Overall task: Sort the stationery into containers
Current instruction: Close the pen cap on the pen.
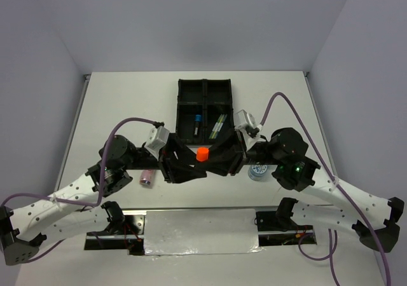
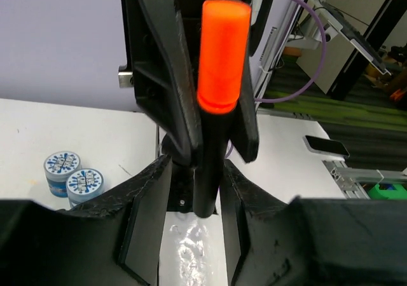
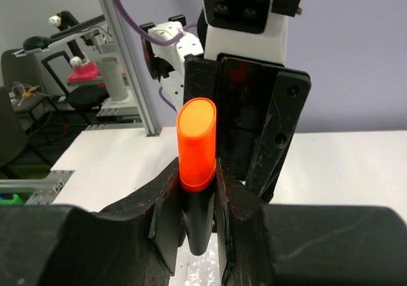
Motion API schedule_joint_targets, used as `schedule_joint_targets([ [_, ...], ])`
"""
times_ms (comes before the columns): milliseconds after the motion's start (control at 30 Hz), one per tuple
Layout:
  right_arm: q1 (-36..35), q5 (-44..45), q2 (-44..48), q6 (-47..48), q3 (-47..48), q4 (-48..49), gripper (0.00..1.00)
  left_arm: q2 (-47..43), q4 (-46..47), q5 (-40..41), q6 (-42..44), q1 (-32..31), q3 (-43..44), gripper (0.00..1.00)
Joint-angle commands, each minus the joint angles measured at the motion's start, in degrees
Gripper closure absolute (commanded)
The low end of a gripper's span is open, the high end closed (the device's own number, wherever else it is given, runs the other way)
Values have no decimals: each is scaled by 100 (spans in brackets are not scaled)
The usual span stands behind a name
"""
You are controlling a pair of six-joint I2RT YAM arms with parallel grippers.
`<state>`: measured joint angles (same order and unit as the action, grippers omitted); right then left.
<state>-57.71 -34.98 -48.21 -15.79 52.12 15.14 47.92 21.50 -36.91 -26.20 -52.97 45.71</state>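
Note:
A black highlighter with an orange cap (image 1: 202, 154) stands upright above the table's middle, between both grippers. My right gripper (image 3: 193, 194) is shut on its black barrel just below the cap (image 3: 196, 146). My left gripper (image 2: 196, 194) reaches in from the opposite side. Its fingers (image 2: 149, 216) flank the lower barrel (image 2: 206, 171) closely, and I cannot tell whether they press on it. The black four-compartment tray (image 1: 180, 102) lies behind; its near compartments hold a blue-capped marker (image 1: 198, 124) and thin pens (image 1: 217, 126). Two blue-white rolls (image 1: 257, 171) sit under the right arm.
A pink tube (image 1: 146, 178) lies on the table by the left arm's elbow. The rolls (image 2: 73, 178) also show at the left of the left wrist view. A shiny foil strip (image 1: 200, 232) runs along the near edge between the arm bases.

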Motion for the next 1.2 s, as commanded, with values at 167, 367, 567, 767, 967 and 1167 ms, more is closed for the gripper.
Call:
schedule_joint_targets([
  [167, 14, 202, -136, 15, -123, 438, 100, -125, 610, 61, -88, -12, 8, 75],
  [367, 6, 352, -93, -29, -149, 438, 85, -222, 426, 122, 61, -12, -45, 100],
  [567, 6, 658, 144, 50, -334, 333, 23, -572, 373, 543, 167, -12, -194, 100],
  [767, 6, 1098, 373, 103, -430, -81, 0, -732, 75, 641, 387, -12, -142, 100],
  [967, 14, 1177, 514, -161, 34, -185, 0, -591, -23, 527, 572, -12, -273, 100],
  [1167, 6, 1187, 321, -135, 352, -301, 0, -495, 153, 395, 528, -12, -423, 100],
])
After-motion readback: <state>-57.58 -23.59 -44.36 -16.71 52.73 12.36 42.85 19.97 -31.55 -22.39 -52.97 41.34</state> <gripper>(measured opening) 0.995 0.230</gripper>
